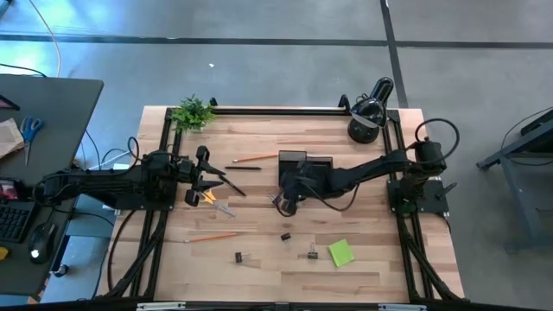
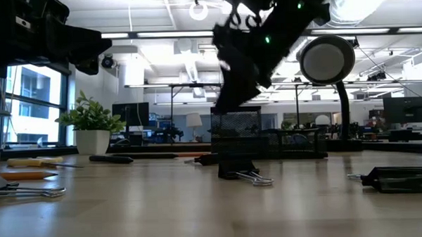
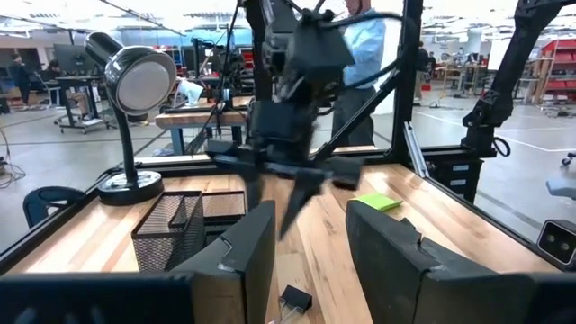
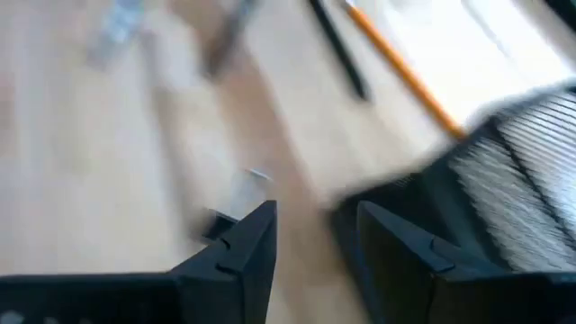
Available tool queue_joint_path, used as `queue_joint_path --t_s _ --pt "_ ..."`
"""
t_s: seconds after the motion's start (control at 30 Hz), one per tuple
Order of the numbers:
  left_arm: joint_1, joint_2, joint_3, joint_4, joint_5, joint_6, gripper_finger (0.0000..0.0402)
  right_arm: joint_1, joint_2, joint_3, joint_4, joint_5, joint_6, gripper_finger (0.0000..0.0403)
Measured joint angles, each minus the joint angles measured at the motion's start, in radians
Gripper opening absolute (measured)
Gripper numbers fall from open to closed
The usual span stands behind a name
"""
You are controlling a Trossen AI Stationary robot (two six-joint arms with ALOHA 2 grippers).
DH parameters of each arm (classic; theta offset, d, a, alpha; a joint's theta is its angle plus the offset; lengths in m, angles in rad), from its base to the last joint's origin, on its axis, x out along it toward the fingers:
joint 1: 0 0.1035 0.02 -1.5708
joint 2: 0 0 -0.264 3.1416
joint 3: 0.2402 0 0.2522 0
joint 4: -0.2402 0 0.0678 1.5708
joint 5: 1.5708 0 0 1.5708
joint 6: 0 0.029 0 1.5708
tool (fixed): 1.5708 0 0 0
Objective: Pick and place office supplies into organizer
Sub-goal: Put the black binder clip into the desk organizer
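Note:
In the high view, the black mesh organizer (image 1: 308, 163) stands mid-table. My right gripper (image 1: 288, 197) hovers open just off its near-left corner, above a black binder clip (image 4: 232, 205) that lies on the wood; the low view shows the gripper (image 2: 235, 86) well above that clip (image 2: 242, 176). My left gripper (image 1: 207, 177) is open and empty, just beyond the yellow-handled scissors (image 1: 210, 200). Lying flat on the table are two orange pencils (image 1: 253, 158) (image 1: 212, 236), a black pen (image 1: 244, 168), more clips (image 1: 285, 235) (image 1: 240, 257) (image 1: 313, 252) and the lime sticky pad (image 1: 340, 252).
A black domed lamp (image 1: 367, 112) stands at the far right corner and a small green plant (image 1: 192, 112) at the far left corner. A black frame rail runs along the table's far edge (image 1: 276, 110). Bare wood lies along the near edge (image 1: 285, 276).

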Motion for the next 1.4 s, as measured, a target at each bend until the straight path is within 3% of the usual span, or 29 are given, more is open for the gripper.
queue_joint_path --t_s 0.3,0.5,0.63,0.93,1.2,1.4 --pt "0.000 0.000 0.000 -0.003 0.000 -0.021 0.0129 0.115 0.076 0.000 0.082 0.058 0.008 0.0158" --pt "0.000 0.000 0.000 -0.002 0.000 -0.020 0.0129 0.112 0.088 0.000 0.099 0.066 -0.086 0.0171" --pt "0.000 0.000 0.000 -0.001 -0.001 -0.020 0.0129 0.091 0.088 0.000 0.203 0.063 -0.076 0.0174" --pt "0.000 0.000 0.000 0.005 -0.001 -0.019 0.0129 0.090 0.088 0.000 0.177 0.111 0.122 0.0170" --pt "0.000 -0.001 0.000 0.018 0.035 0.007 0.0129 0.158 0.114 0.002 0.140 0.186 0.280 0.0174" --pt "0.000 -0.001 0.000 0.036 0.034 0.057 0.0129 0.182 0.230 0.132 -0.004 0.204 0.306 0.0184"
